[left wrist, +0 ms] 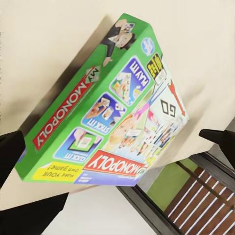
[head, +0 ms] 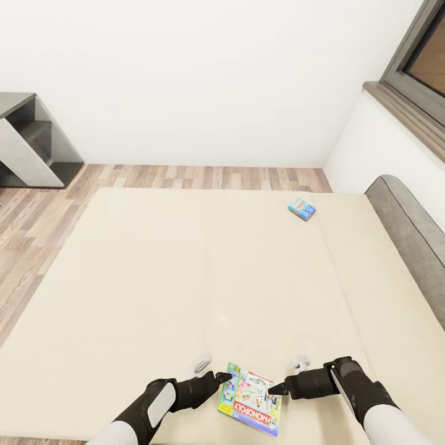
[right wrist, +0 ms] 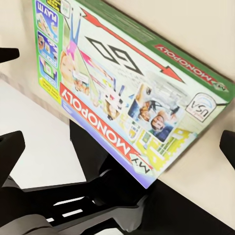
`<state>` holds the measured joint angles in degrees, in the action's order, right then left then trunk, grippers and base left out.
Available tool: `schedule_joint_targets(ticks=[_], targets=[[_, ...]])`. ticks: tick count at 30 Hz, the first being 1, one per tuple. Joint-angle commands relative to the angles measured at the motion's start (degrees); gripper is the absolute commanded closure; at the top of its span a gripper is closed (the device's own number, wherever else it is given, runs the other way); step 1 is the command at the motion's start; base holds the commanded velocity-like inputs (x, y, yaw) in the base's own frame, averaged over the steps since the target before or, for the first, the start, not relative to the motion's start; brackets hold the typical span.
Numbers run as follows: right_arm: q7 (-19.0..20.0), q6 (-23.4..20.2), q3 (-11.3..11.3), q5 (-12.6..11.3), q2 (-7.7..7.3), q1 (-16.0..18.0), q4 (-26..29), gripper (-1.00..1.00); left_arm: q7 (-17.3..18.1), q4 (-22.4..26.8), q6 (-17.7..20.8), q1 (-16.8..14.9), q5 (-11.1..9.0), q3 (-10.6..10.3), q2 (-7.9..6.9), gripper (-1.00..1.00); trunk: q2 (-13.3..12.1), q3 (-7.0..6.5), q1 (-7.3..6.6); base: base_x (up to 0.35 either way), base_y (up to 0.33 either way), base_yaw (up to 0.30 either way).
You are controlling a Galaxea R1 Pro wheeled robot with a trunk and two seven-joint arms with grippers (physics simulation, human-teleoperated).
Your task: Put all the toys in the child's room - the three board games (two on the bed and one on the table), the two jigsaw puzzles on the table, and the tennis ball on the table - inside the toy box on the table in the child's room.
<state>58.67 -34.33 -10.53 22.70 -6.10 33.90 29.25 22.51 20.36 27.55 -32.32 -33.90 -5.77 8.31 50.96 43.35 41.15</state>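
Observation:
A green-edged "My Monopoly" board game [head: 250, 400] lies at the near edge of the bed [head: 161, 278], between my two grippers. My left gripper [head: 224, 375] is at its far-left corner, and in the left wrist view its dark fingers [left wrist: 12, 154] stand wide apart at that corner of the box [left wrist: 112, 112], which is tilted above its shadow. My right gripper [head: 278, 388] touches the box's right edge; in the right wrist view its fingers [right wrist: 10, 149] stand wide apart beside the box [right wrist: 122, 88]. A teal-blue board game [head: 301, 209] lies far off on the bed. The table and toy box are out of view.
The cream bed fills the room's middle, with a grey padded headboard [head: 411, 228] on the right. Wood-plank floor [head: 37, 216] runs along the left and far sides. A grey shelf unit [head: 31, 142] stands at the far left, a dark-framed window [head: 420, 55] at the upper right.

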Motion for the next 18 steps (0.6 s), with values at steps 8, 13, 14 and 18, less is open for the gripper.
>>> schedule_joint_targets(ticks=[8,13,14,18], targets=[[0.4,-0.4,-0.5,0.4,0.04,0.0,0.2,-1.00,0.0,0.0,0.2,0.0,-0.3,-0.2,-0.04,-1.00,0.0,0.62,0.01,0.000,0.000,0.000],[0.4,-0.4,-0.5,0.4,0.04,0.0,0.3,-1.00,0.0,0.0,0.2,0.0,-0.4,-0.2,-0.05,-1.00,0.0,1.05,0.01,0.000,0.000,0.000],[0.4,-0.4,-0.5,0.4,0.04,0.0,0.3,-1.00,0.0,0.0,0.2,0.0,-0.4,-0.2,-0.05,-1.00,0.0,1.13,0.01,0.000,0.000,0.000],[0.4,-0.4,-0.6,0.4,0.03,0.0,0.4,-1.00,0.0,0.0,0.1,0.0,-0.4,-0.2,-0.05,-1.00,0.0,1.49,0.01,0.000,0.000,0.000]])
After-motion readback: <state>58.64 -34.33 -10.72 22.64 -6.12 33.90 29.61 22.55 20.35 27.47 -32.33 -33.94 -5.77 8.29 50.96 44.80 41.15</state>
